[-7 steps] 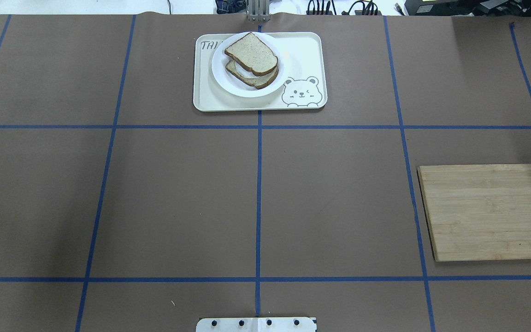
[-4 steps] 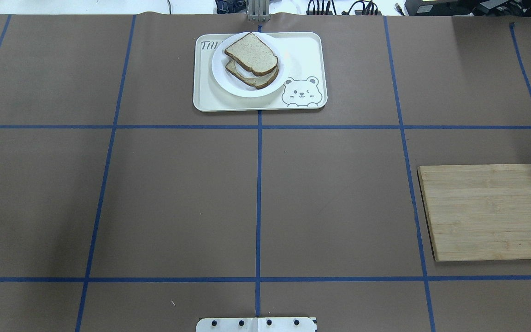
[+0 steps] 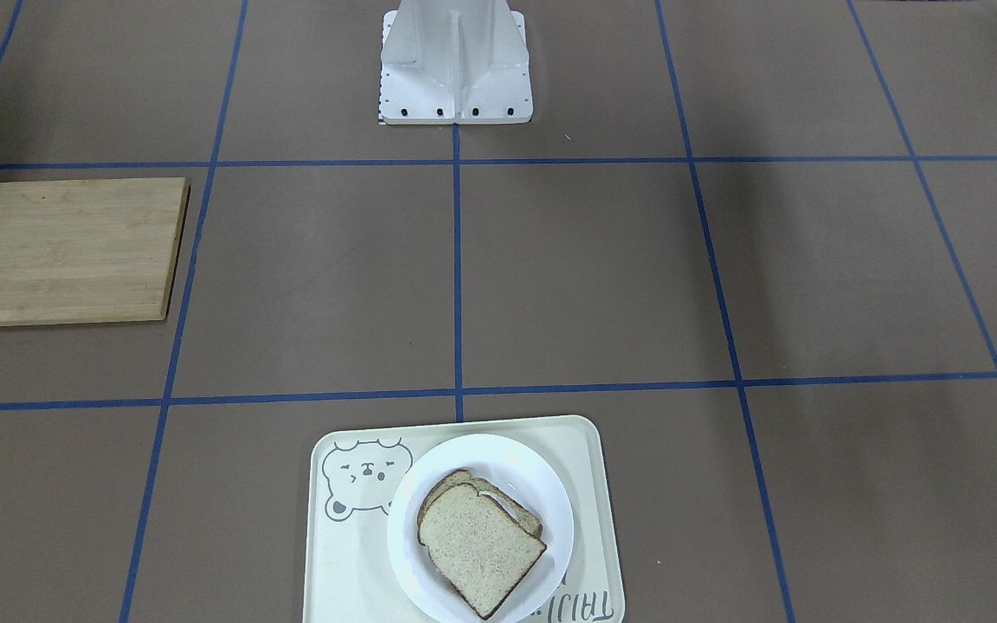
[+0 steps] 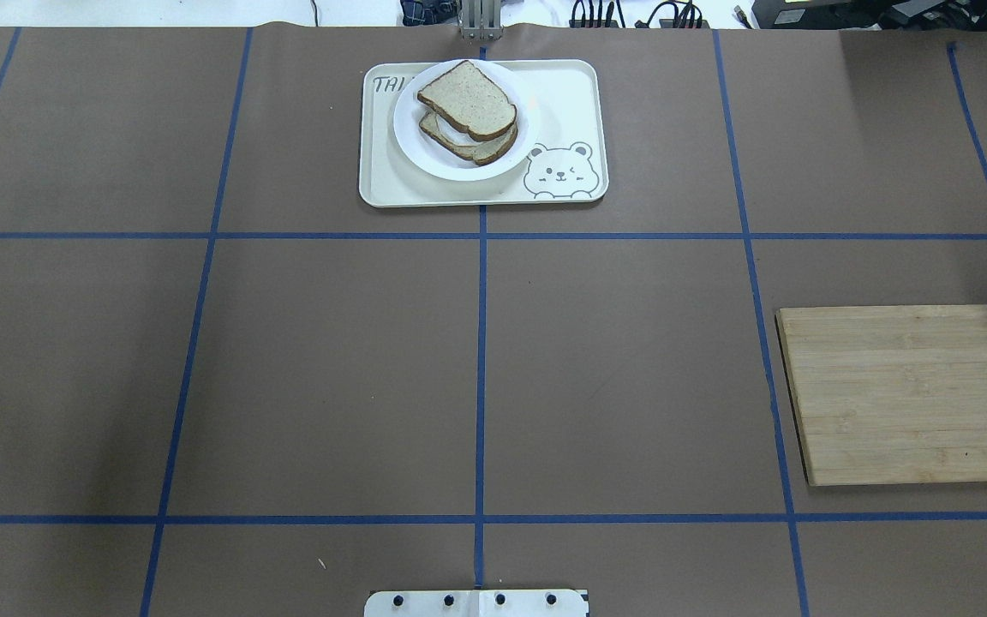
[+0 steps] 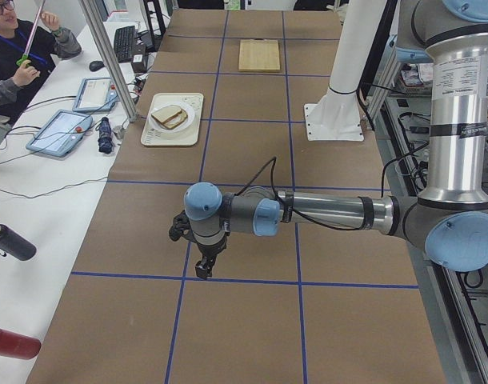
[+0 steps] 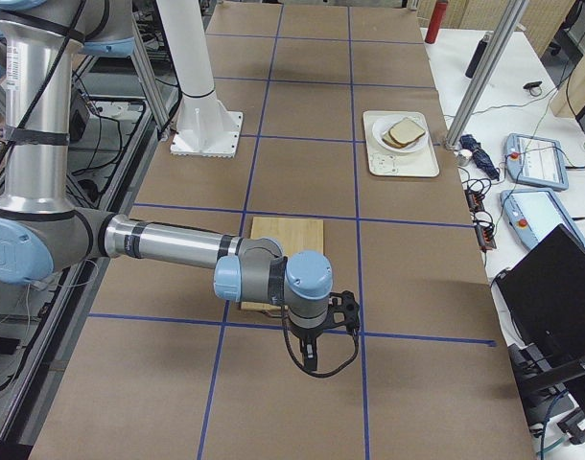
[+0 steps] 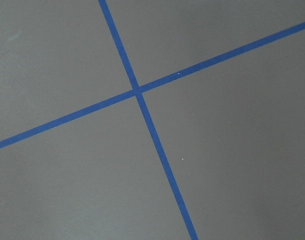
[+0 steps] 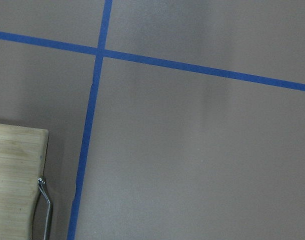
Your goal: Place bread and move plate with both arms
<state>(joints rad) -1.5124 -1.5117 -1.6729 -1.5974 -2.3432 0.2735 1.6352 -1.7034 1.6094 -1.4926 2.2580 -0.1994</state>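
The plain bread [image 4: 468, 98] lies on top of a second slice on the round white plate [image 4: 459, 167], which sits on the cream bear tray [image 4: 562, 94] at the far middle of the table. They also show in the front view: bread [image 3: 479, 545], plate [image 3: 516, 463], tray [image 3: 351, 562]. My left gripper [image 5: 206, 268] hangs over bare table far out on my left. My right gripper [image 6: 310, 362] hangs beyond the cutting board on my right. Both show only in the side views, so I cannot tell whether they are open or shut. Both are far from the plate.
A wooden cutting board [image 4: 909, 394] lies at the right side of the table; its corner with a metal loop shows in the right wrist view [image 8: 15, 175]. The robot's white base [image 3: 455, 61] stands at the near edge. Blue tape lines grid the brown table.
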